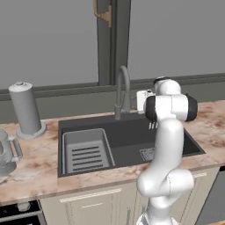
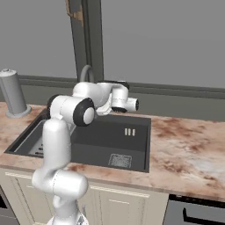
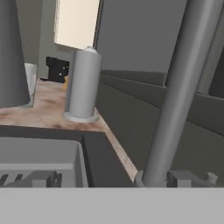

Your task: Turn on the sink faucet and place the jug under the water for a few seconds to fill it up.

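- Behind the sink (image 1: 127,145), at the back rim, stands the sink faucet (image 1: 123,90): dark-grey gooseneck, spout arched toward the basin.
- My end effector (image 2: 134,104) hangs over the rear of the basin, just beside the faucet; fingers spread wide apart, nothing between them.
- Hand view: faucet stem (image 3: 183,94) rises close in front, its base and small side lever (image 3: 205,178) at the bottom edge.
- Sink interior: grey slotted rack (image 1: 85,151) on the left side, square drain grate (image 2: 119,160) toward the front right.
- The jug (image 1: 6,151), see-through with a looped handle, sits on the counter (image 1: 35,165) well left of the sink, upright.
- Opaque grey knob-topped cylinder (image 1: 25,110) stands on a round base at the counter's back left, behind the jug.
- Marbled counter continues right of the sink.
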